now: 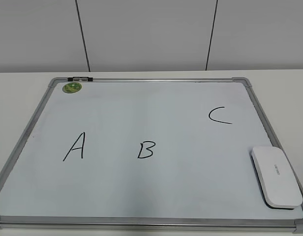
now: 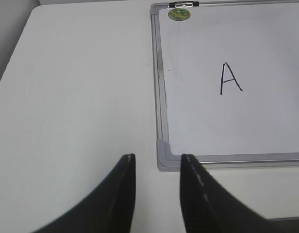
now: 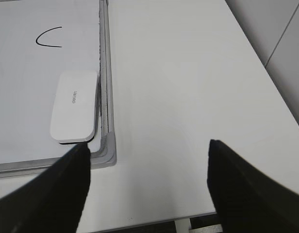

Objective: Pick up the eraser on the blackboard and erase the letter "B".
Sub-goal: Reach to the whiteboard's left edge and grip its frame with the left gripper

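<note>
The step in hand appears to be the pick-up: neither arm has yet engaged the eraser (image 1: 276, 177).

**Location of parts.** The eraser lies flat, white side up, in the 4 o'clock corner of the blackboard (image 1: 141, 196) as the exterior view shows it, long axis roughly parallel to the right frame rail and just beside it. The letter "B" (image 1: 145, 150) sits near the board's middle, with the A (image 1: 75, 146) at its 9 o'clock and the C (image 1: 219, 116) toward 2 o'clock.

**Gripper state.** The right gripper (image 3: 147, 148) hangs over bare table outside the frame, fingers spread wide, holding nothing; the eraser lies at its 10 o'clock. The left gripper (image 2: 157, 160) hovers off the board's near-left corner, fingers parted by a narrower gap, also empty.

**Recommended procedure.** Use the right arm, being nearer.
1. Centre the gripper over the eraser.
2. Align the fingers across its short width.
3. Descend clear of the frame rail, which leaves little room on that side.
4. Grip at mid-length so the felt face stays level for wiping.
</note>
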Robot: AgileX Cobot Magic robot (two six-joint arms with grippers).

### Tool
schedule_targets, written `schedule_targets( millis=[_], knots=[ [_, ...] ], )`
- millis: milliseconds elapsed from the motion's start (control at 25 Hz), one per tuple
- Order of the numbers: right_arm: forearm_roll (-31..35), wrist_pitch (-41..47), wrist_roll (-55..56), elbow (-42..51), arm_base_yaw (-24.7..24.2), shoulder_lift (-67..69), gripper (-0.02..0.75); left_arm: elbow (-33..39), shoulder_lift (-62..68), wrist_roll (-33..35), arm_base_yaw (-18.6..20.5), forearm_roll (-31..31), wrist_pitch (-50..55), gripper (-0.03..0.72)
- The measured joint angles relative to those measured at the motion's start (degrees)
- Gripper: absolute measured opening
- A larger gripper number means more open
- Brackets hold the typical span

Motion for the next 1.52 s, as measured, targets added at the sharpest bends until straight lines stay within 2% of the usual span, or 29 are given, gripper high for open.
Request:
schedule_targets(
  millis=[400, 720, 1000, 1280, 1520],
  knots=[
    [0.00, 0.00, 0.00, 0.00, 0.00, 0.00, 0.554, 0.00, 1.29, 0.00, 0.00, 0.00, 0.00, 0.241],
    [0.00, 0.00, 0.00, 0.00, 0.00, 0.00, 0.554, -5.22, 22.73, -0.30, 0.00, 0.51, -1.59, 0.241],
    [0.00, 0.00, 0.00, 0.00, 0.13, 0.00, 0.554, -13.90, 45.72, -0.72, 0.00, 0.60, -3.39, 0.241],
    [0.00, 0.00, 0.00, 0.00, 0.20, 0.00, 0.554, -26.14, 69.19, -0.81, 0.00, 0.48, -5.10, 0.241],
    [0.00, 0.00, 0.00, 0.00, 0.33, 0.00, 0.554, -35.81, 82.84, -0.93, 0.00, -0.51, -5.71, 0.245]
  ],
)
